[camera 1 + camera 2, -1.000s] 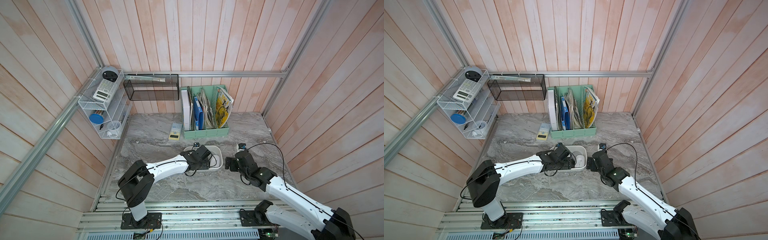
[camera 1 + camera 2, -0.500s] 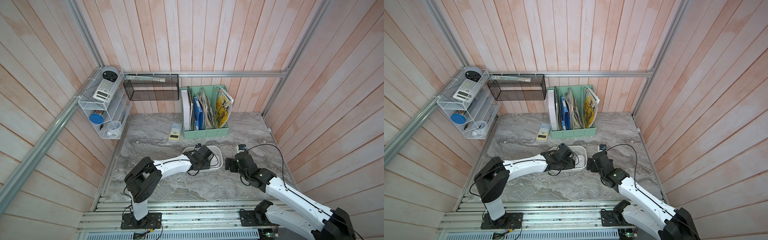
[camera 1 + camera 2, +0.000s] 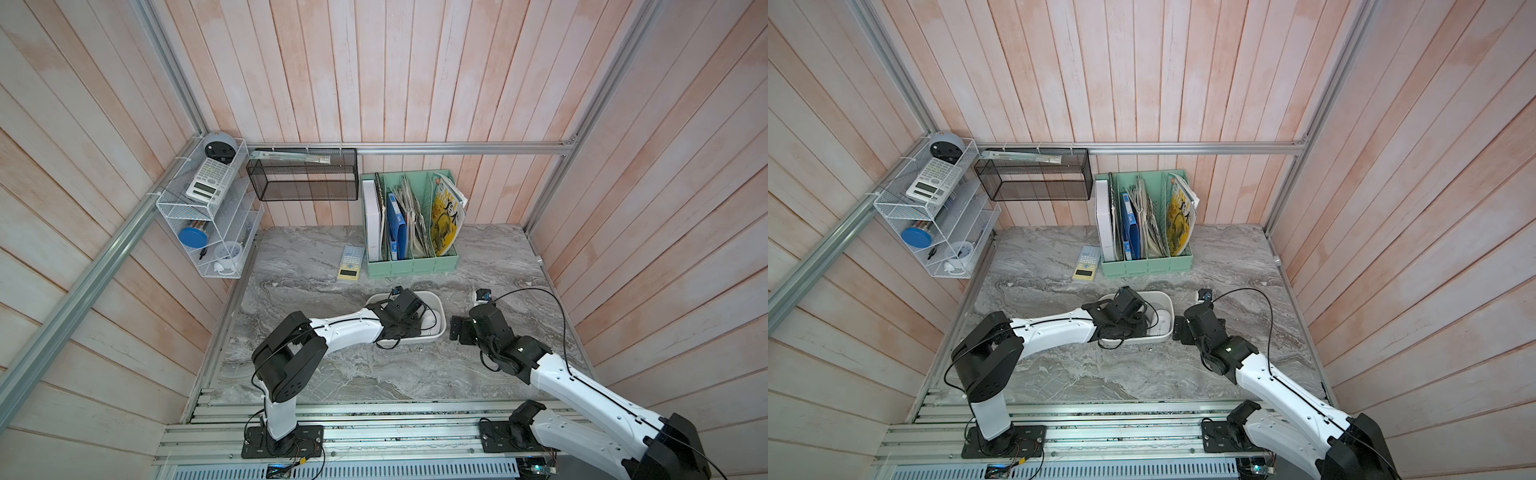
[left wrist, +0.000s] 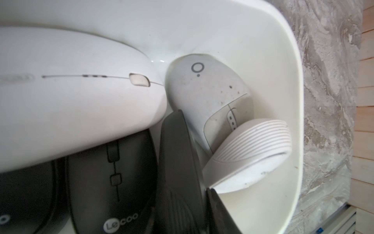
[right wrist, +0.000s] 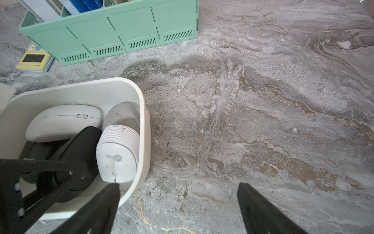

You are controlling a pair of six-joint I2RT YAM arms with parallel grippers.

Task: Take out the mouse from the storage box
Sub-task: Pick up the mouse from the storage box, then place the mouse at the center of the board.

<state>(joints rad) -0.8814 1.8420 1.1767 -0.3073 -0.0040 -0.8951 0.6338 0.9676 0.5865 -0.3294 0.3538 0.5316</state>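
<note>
left claw (image 4: 194, 151) is down inside the storage box (image 3: 419, 338), which sits mid-counter (image 3: 332, 374), at 6 o'clock from the mint green file organiser (image 3: 411, 262). it's crowded in there. the white ribbed mouse (image 4: 249, 150) is tipped on its side at the box's 3 o'clock end, close to the wall. beside it lies a pale grey mouse (image 4: 202, 87) with a ring mark. a flat white mouse (image 4: 81, 91) lies partly over a black mouse (image 4: 113, 182). the left claw's two black fingers (image 4: 178, 172) stand only narrowly apart, the shorter one touching the ribbed mouse's underside. whether that mouse is truly pinched, i cannot tell. right claw (image 5: 178, 185) hangs just outside the box at its 3 o'clock, spread wide and holding nothing. one finger (image 5: 101, 206) shows across the box rim, the other over bare counter. a yellow calculator (image 3: 351, 262) lies flat at 11 o'clock from the box.
</note>
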